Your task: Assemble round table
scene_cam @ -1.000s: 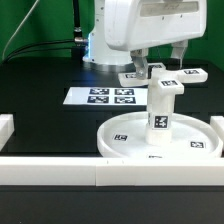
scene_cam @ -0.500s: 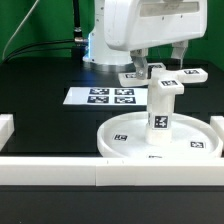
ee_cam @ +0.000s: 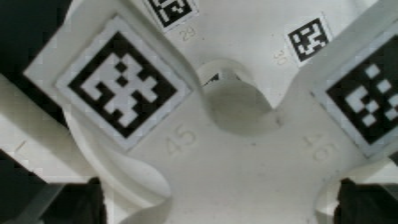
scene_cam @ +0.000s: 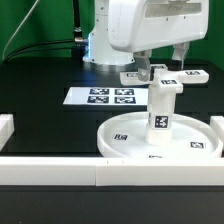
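Hovering with the two-finger gripper [scene_cam: 163, 66] over the white plastic cross-shaped base [scene_cam: 190, 75], just behind the short thick white cylinder leg [scene_cam: 163, 108] standing upright on the large white rimmed round disc [scene_cam: 190, 128]; being unable to tell whether clamping or loose.

At lower right, a round disc [scene_cam: 190, 128] carries an upright leg [scene_cam: 163, 110]. Behind it, the gripper [scene_cam: 162, 62] hangs over the cross-shaped base [scene_cam: 192, 76]. The marker board [scene_cam: 110, 97] lies mid-frame, and white bars [scene_cam: 50, 170] line the bottom.
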Controlling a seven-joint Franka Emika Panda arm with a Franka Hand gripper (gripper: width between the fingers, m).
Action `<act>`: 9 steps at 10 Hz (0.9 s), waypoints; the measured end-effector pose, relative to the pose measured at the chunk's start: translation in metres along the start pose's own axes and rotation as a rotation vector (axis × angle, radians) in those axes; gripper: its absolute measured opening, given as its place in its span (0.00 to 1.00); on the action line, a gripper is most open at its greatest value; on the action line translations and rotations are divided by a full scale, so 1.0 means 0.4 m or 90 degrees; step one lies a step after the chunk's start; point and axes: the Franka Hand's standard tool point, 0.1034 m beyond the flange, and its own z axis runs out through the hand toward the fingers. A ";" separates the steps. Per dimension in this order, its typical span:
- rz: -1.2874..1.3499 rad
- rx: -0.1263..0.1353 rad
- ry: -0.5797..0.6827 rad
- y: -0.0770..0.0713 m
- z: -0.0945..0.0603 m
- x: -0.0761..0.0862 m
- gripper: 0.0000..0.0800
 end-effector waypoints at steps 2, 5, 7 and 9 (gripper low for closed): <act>0.002 0.000 0.000 0.000 0.000 0.000 0.81; 0.012 0.000 0.000 0.001 0.000 -0.001 0.63; 0.012 0.000 0.002 0.001 -0.007 -0.001 0.46; 0.018 0.000 0.001 0.001 -0.004 -0.002 0.10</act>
